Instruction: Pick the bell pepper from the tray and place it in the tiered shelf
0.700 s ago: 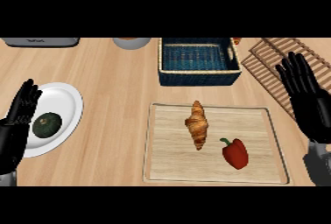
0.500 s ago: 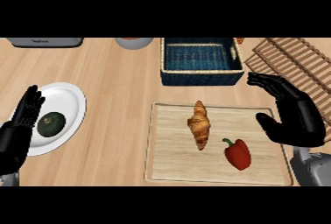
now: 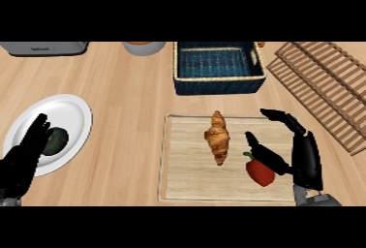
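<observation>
Counter (image 3: 129,97) was light wood. Tray (image 3: 186,186), pale wood w/ raised rim, sat front-centre-right on it; everything else placed rel. to the tray. Tiered shelf (image 3: 325,92), slatted wood, lay to tray's upper right. Blue woven basket (image 3: 218,68) stood just behind tray. White plate (image 3: 71,116) was well left of tray, w/ a dark green avocado (image 3: 55,141) on it. Left hand (image 3: 25,160) was at plate's near edge, fingers straight, open, holding nothing. Right hand (image 3: 297,155) was over tray's right side, fingers spread open, thumb by the bell pepper (image 3: 260,173) but not closed on it. Croissant (image 3: 218,138) lay mid-tray; red pepper lay in tray's front-right part, just right of croissant.
</observation>
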